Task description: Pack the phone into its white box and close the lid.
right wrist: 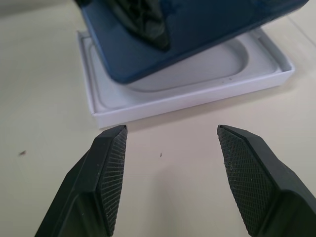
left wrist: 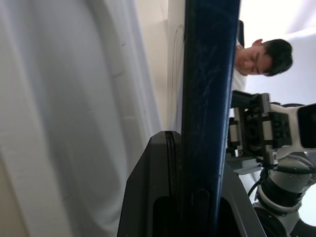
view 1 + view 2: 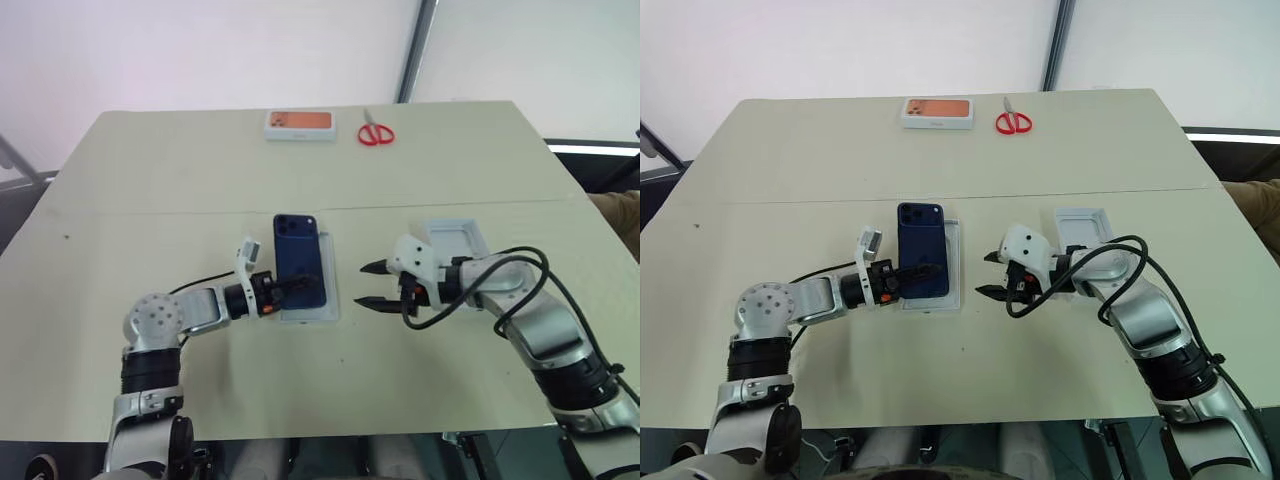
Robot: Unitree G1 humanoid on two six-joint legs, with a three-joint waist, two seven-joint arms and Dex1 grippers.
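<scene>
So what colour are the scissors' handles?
Red. The scissors lie at the table's far edge, clearest in the left eye view.

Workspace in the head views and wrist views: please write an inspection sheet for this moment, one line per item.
Surface: pale table with a seam across the middle; a few small dark specks.
Job's things: the phone, dark blue, is held above the white box, not yet lying in it. The lid lies open side up behind the right arm.
Clutter: orange-topped box and red scissors at the far edge.
Grippers: left gripper is shut on the phone's lower end; right gripper is open, holding nothing, beside the box.
Cables: black cable loops over the right forearm; a thinner one runs along the left arm.
Surroundings: white wall; a person shows in the left wrist view.
</scene>
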